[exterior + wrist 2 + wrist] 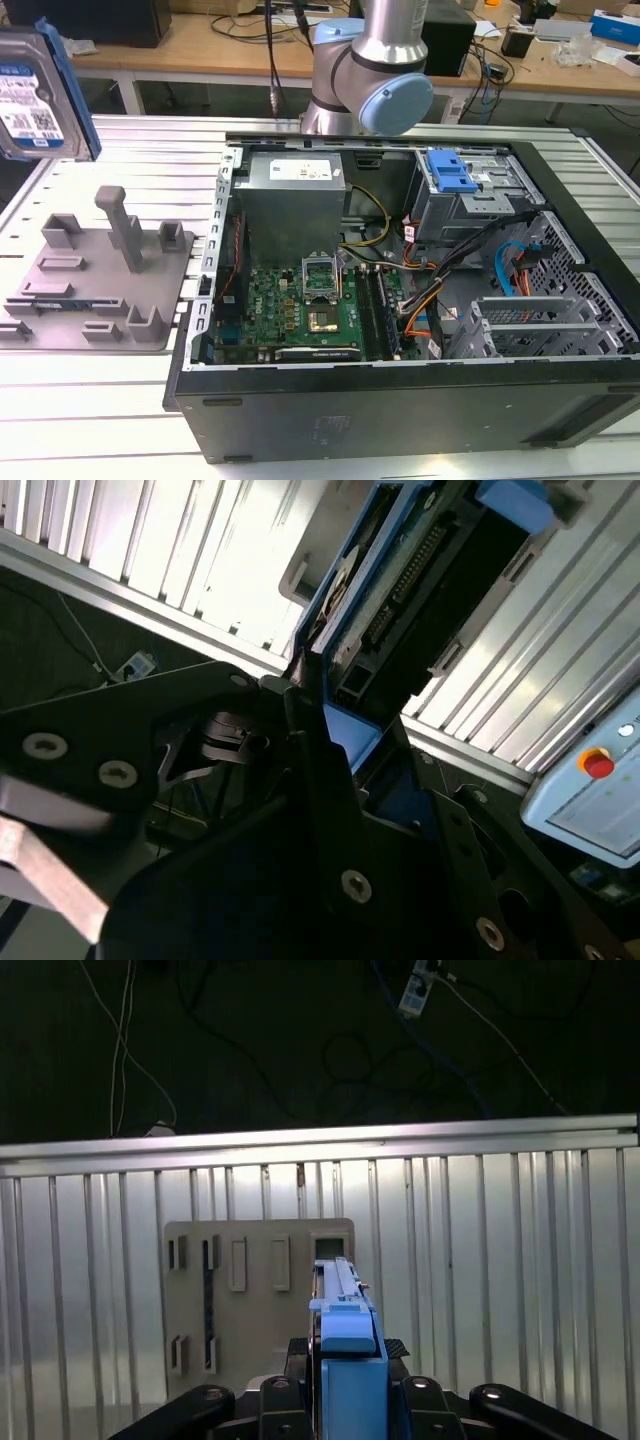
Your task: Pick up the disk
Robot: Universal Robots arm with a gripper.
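One disk (38, 95) is up in the air at the exterior view's left edge, well above the grey fixture plate (95, 290); its label side faces the camera, and the frame cuts off its left part. My gripper (345, 1385) is closed on the disk's blue-railed edge in the first wrist view, fingers (300, 1400) pressed against either side. Seen edge-on there, the disk hides its label. The second wrist view shows the disk's underside, with its connector end in plain view above my gripper body. The open computer case (420, 300) sits on the slatted table (90, 420).
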